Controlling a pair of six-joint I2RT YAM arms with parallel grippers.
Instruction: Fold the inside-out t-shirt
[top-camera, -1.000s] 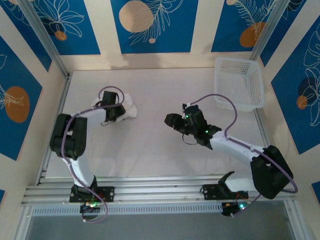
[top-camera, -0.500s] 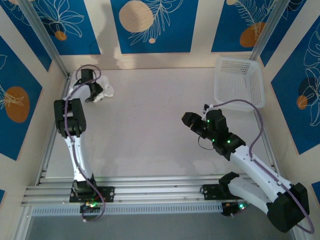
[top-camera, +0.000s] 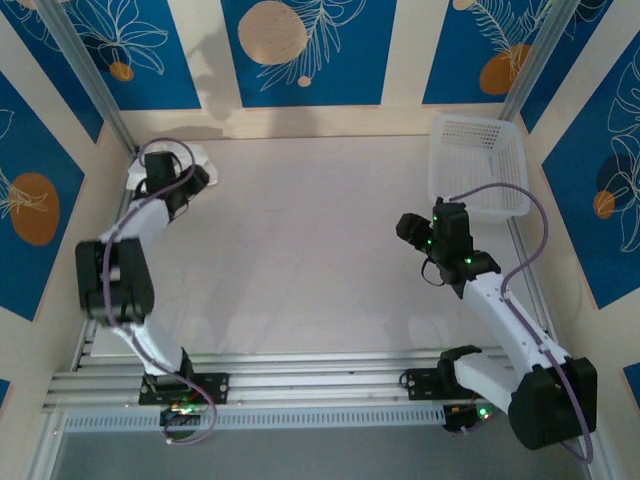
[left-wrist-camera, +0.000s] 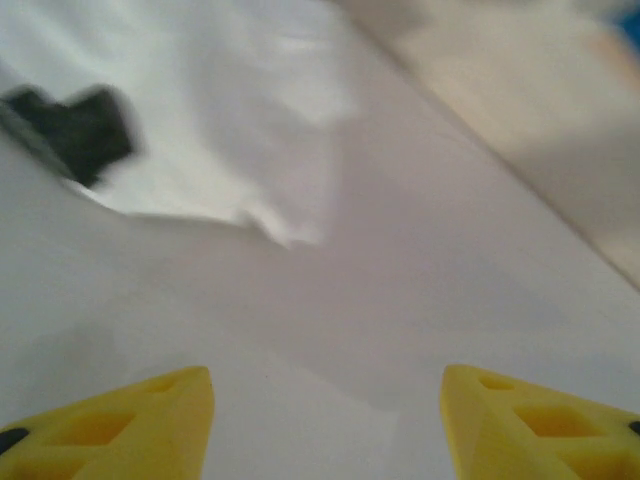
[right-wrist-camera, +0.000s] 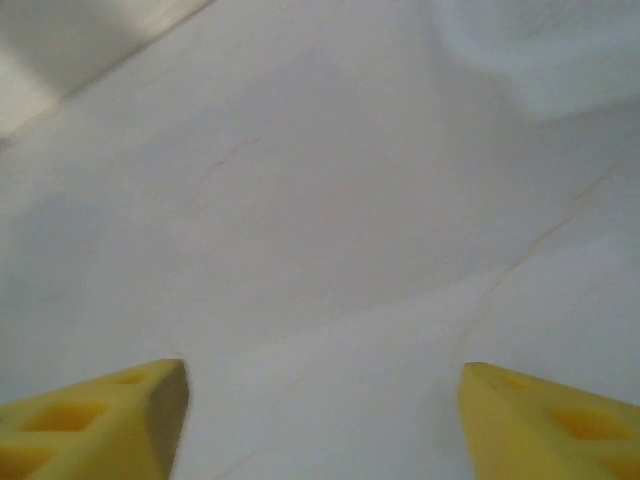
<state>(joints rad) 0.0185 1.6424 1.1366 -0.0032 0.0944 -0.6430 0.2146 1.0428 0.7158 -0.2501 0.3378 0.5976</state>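
The white t-shirt (top-camera: 202, 156) lies bunched small in the far left corner of the table, partly hidden by my left arm. In the left wrist view its wrinkled fabric (left-wrist-camera: 200, 110) lies ahead with a dark mark (left-wrist-camera: 78, 132) on it. My left gripper (top-camera: 196, 178) (left-wrist-camera: 325, 390) hovers just short of the cloth, open, with bare table between its yellow fingers (left-wrist-camera: 150, 415). Over the right half of the table, apart from the shirt, my right gripper (top-camera: 410, 228) (right-wrist-camera: 325, 380) also stands open and holds nothing.
A white plastic lattice basket (top-camera: 478, 165) stands at the far right corner, blurred at the top right of the right wrist view (right-wrist-camera: 560, 50). Metal frame posts (top-camera: 85, 70) and wall panels close in the table's back and sides.
My left arm swung the bunched t-shirt from mid-left to the far left corner and let it go. My right arm drew back rightward toward the basket. Both grippers opened wider.
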